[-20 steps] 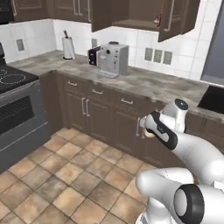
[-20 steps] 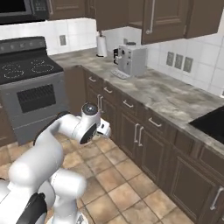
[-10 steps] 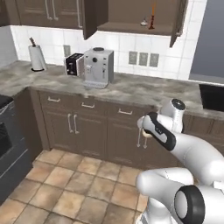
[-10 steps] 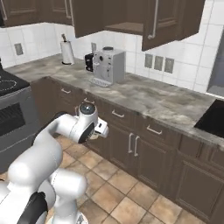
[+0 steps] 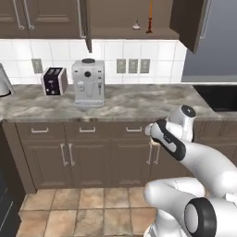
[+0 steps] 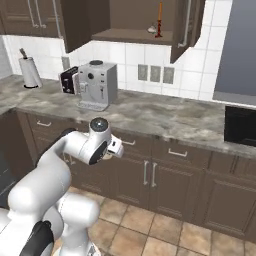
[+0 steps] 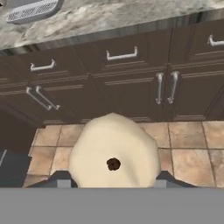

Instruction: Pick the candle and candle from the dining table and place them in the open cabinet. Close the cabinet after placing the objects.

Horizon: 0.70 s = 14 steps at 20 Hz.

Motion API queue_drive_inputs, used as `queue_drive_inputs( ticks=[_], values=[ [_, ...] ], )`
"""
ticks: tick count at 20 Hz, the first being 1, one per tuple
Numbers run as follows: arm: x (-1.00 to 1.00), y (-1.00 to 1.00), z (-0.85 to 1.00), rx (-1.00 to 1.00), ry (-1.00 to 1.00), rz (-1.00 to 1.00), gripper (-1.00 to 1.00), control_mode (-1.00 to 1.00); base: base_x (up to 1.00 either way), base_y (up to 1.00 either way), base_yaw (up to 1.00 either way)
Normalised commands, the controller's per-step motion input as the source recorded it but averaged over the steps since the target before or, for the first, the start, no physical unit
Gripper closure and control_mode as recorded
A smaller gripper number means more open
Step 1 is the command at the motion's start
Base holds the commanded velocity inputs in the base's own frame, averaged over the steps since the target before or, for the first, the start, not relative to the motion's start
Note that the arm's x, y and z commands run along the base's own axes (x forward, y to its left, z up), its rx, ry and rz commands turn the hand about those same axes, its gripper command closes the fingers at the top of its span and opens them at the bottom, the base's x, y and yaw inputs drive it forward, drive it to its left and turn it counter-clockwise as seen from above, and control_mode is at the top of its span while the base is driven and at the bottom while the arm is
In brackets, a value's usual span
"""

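On the counter [image 5: 120, 104], toward its left end, a black toaster [image 5: 53, 81] stood just beside a silver coffee machine [image 5: 88, 82], both against the tiled back wall. Above, the cabinet [image 5: 129, 18] stood open, doors swung outward. On its shelf the orange taper candle [image 5: 150, 16] stood upright, long axis vertical, near the front edge, with a small pale object of unclear identity just to its left. To the right, the gripper [image 7: 113, 181] was held in front of the lower cabinet doors [image 7: 166, 87], below the counter's front edge. The fingers were clamped on the stubby cream candle [image 7: 113, 151], its dark wick pointing toward the hand camera.
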Motion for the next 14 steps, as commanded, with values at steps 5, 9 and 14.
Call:
queue_drive_inputs(
  ticks=[5,9,14],
  values=[
    [0.00,0.00,0.00,0.00,0.00,0.00,1.00,1.00,0.70,0.68,-0.32],
    [0.00,0.00,0.00,0.00,0.00,0.00,1.00,1.00,0.41,0.23,-0.13],
    [0.00,0.00,0.00,0.00,0.00,0.00,1.00,1.00,0.00,-0.16,-0.02]
  ],
)
